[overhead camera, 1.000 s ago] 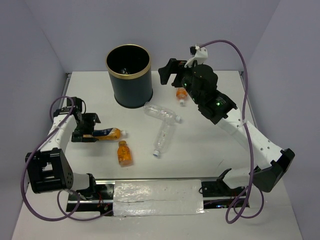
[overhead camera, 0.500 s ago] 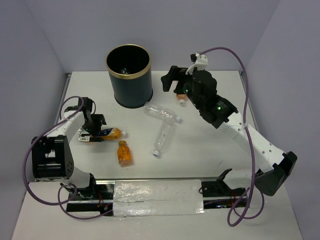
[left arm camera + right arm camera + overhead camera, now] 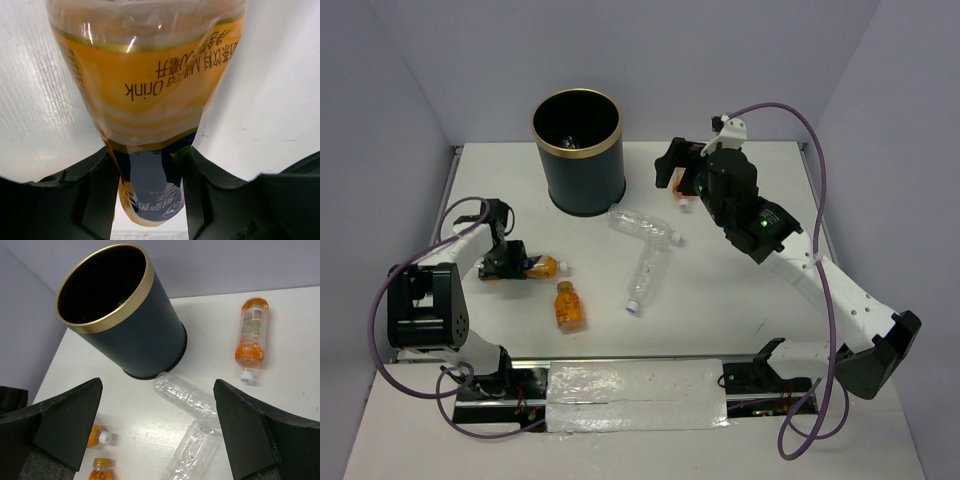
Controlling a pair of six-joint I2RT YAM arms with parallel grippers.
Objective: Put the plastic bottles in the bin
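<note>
Squeezing the labelled bottle (image 3: 150,90) from both sides, the left gripper (image 3: 505,262) holds it flat on the table (image 3: 740,300), seemingly ready to lift it to the bin (image 3: 585,185). The right gripper (image 3: 677,172) hangs wide open and empty above another orange bottle (image 3: 251,337).

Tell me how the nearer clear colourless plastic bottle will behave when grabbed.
The nearer clear colourless plastic bottle looks empty, so probably light, its thin walls likely to buckle. Lying on its side, it would probably roll if pushed, maybe nudging the other clear bottle beside it.
</note>
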